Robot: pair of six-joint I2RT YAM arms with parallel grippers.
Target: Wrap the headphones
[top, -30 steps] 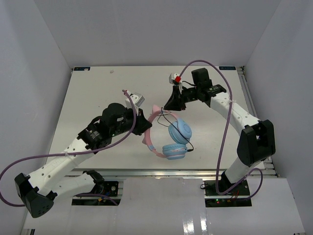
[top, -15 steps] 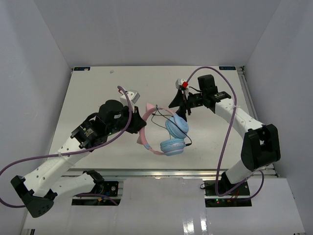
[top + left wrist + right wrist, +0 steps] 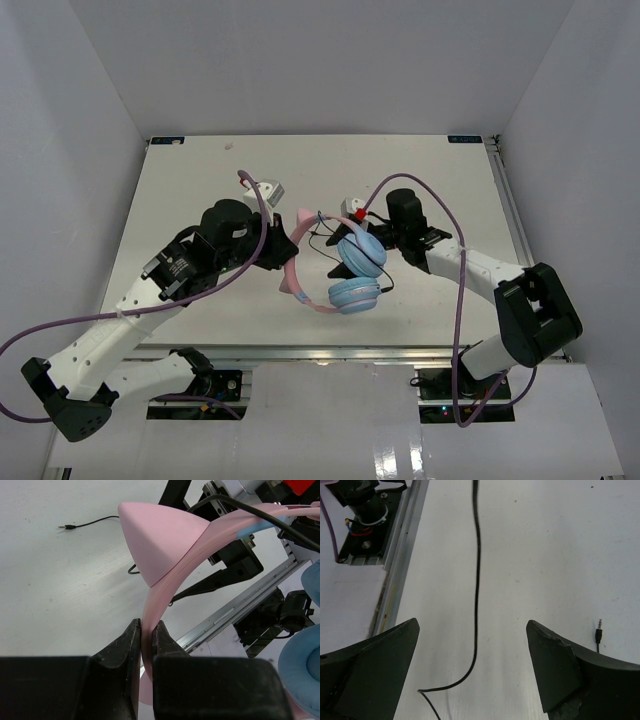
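The headphones hang above the table in the top view, with a pink headband (image 3: 296, 268) and two light-blue ear cups (image 3: 361, 253). My left gripper (image 3: 281, 256) is shut on the headband. In the left wrist view the band (image 3: 165, 535) passes between its fingertips (image 3: 147, 632), and both blue cups show at the right. My right gripper (image 3: 343, 238) sits just behind the upper cup. In the right wrist view it (image 3: 472, 625) stands wide open over the white table. The thin black cable (image 3: 477, 580) lies loose between its fingers, touching neither, and the plug (image 3: 598, 630) lies to the right.
The table's metal front rail (image 3: 330, 350) runs near the arm bases. The same rail (image 3: 400, 555) and an arm base (image 3: 365, 510) show left of the right gripper. White walls enclose the table on three sides. Purple arm cables (image 3: 462, 290) loop beside both arms.
My right gripper has opened wide and come from the far side down towards the near side, next to the ear cups. The left arm carried the headphones slightly left.
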